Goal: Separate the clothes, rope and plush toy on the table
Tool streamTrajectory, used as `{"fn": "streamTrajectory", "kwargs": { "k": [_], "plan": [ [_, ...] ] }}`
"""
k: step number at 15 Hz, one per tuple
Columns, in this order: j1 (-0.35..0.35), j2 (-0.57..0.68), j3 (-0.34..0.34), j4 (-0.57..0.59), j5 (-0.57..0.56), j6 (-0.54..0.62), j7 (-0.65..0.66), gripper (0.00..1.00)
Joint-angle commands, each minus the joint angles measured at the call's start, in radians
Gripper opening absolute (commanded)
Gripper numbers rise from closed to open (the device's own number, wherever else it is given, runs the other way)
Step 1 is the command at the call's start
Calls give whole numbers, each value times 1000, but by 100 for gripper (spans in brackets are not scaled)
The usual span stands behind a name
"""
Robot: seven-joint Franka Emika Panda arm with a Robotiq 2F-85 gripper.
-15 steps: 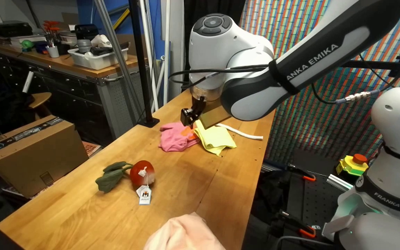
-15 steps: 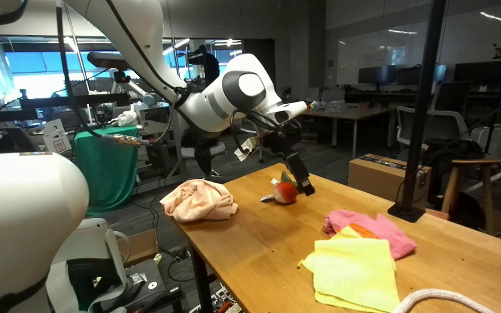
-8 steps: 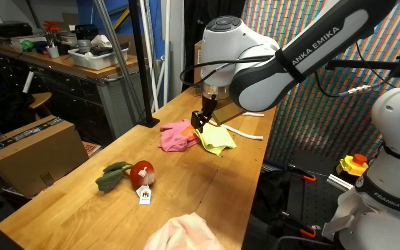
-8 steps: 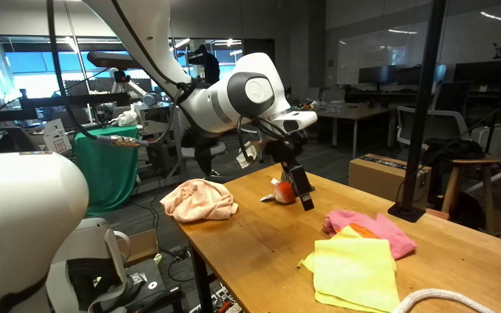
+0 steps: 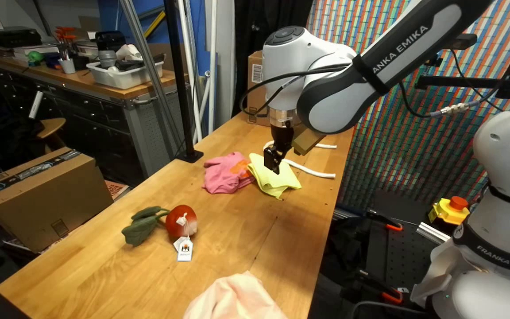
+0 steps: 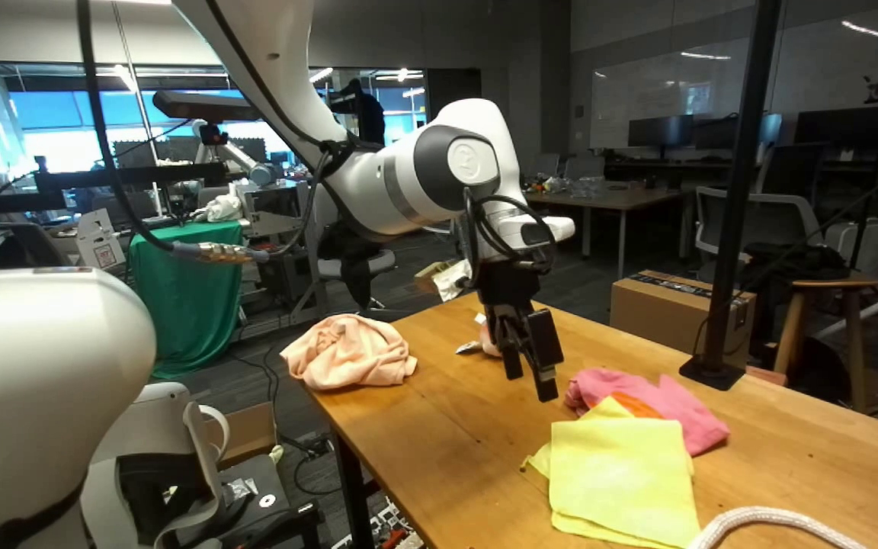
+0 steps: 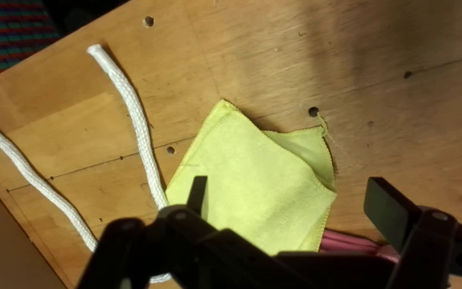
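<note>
Hand (image 6: 530, 383) nearer yellow cloth (image 6: 622, 480), bin (image 5: 120, 79) full.

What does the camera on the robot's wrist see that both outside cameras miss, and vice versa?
Only the wrist view shows the yellow cloth framed by the open gripper. Only the exterior views show the red plush toy, the peach cloth and the black post. All share the yellow cloth itself, pink clothing, white rope, gripper and wooden table.

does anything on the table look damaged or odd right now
One thing: in the wrist view, a loose, frayed-looking strand sticks out from a corner of the yellow cloth, next to a dark hole in the table. It looks odd because the cloth's other visible edges seem even. I can't tell if it's damage.
</note>
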Motion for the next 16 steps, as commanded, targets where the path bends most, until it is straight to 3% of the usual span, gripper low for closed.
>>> {"fn": "streamTrajectory", "kwargs": {
  "k": [1,8,16],
  "plan": [
    [-29,-23,7,7,-31,-3,-79,100],
    [-65,-78,36,-13,-27,95,-183,100],
    [-161,-91,130,-65,1,142,-230,100]
  ]
}}
